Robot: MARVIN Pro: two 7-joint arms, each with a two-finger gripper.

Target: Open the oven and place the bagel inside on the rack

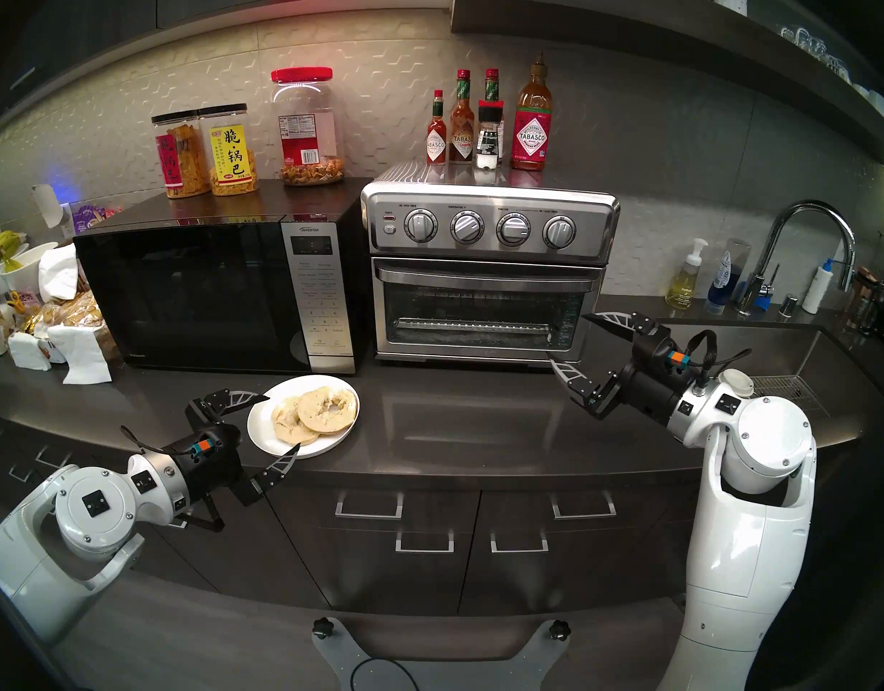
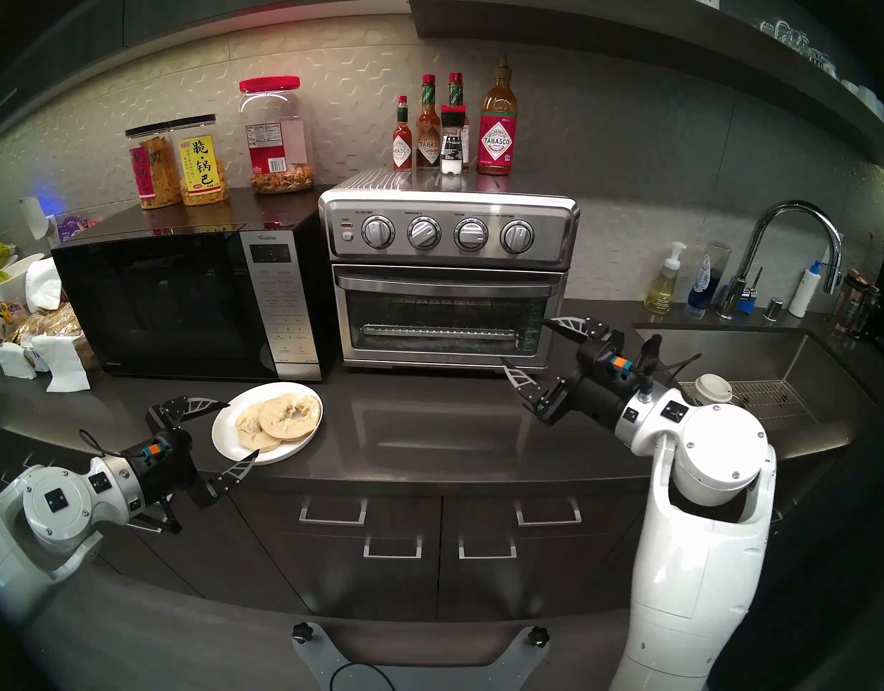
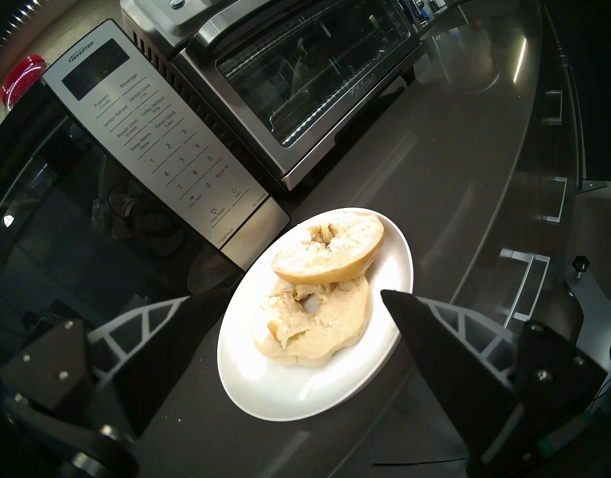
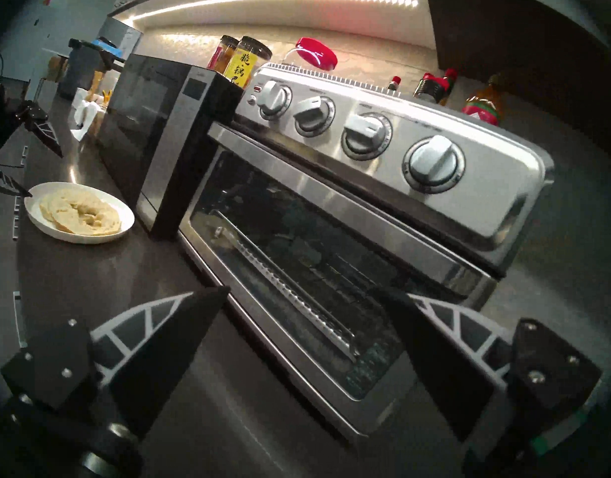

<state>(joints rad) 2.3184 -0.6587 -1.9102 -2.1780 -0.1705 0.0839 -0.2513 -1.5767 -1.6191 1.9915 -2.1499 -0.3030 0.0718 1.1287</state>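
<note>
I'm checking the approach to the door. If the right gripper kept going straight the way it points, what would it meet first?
Probably the oven: the right gripper, jaws open, points at the lower right corner of its closed glass door. Nothing shows in between, though depth is hard to judge.

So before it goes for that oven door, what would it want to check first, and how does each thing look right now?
1. Oven door shut, handle clear: ok, nothing in front of it.
2. Right pincer open and empty: ok, by the oven's lower right corner, not touching.
3. Left pincer open and empty: ok, its fingers either side of the plate edge.
4. Bagel ready: ok, both halves overlapping on the plate.
5. Counter before the oven free for the door to drop: ok, plate sits off to the left.
6. Rack seated inside: cannot tell, glass too dim.
</note>
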